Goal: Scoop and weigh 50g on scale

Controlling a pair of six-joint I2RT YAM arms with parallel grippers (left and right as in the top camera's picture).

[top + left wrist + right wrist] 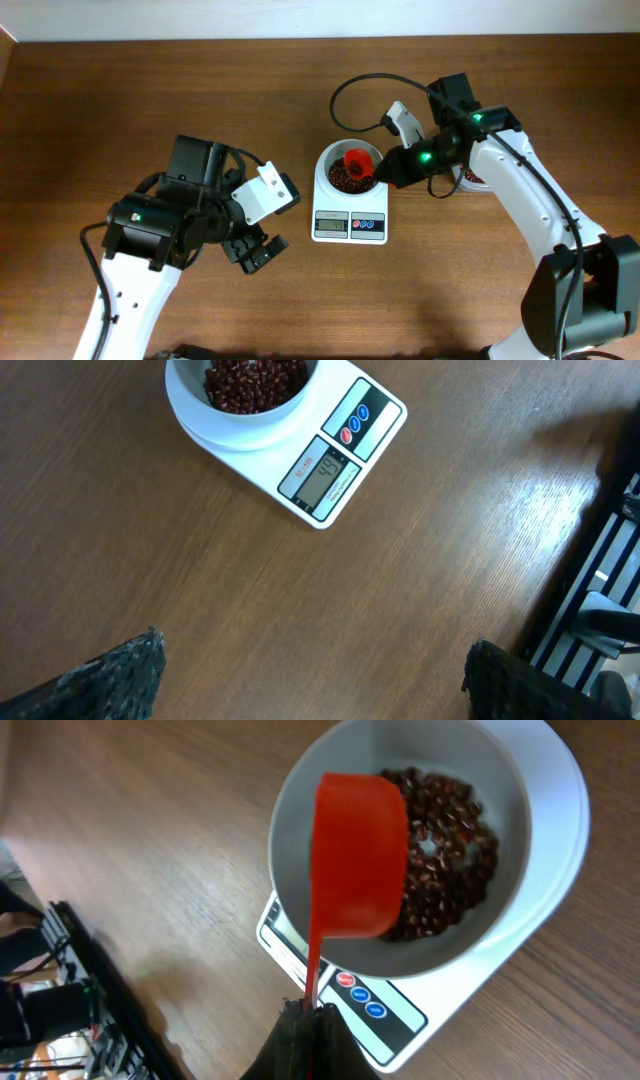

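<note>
The white scale (pixel 349 226) stands mid-table, and its round bowl (pixel 331 160) holds dark red beans (pixel 445 850). Over the bowl hangs a tilted red scoop (pixel 358 162). My right gripper (pixel 388 170) is shut on the scoop's thin handle. In the right wrist view the scoop's (pixel 360 855) back faces me above the beans, with the right gripper (pixel 310 1012) over the scale's (pixel 392 1030) button panel. Left of the scale, my left gripper (pixel 255 250) is open and holds nothing. The left wrist view shows its fingers (pixel 130 670) wide apart over bare wood, the scale (pixel 340 465) ahead.
A container of red beans (pixel 467 180) sits partly hidden behind the right arm. A black cable (pixel 345 95) loops over the table behind the bowl. A dark rack (pixel 90 980) stands beyond the table edge in the right wrist view.
</note>
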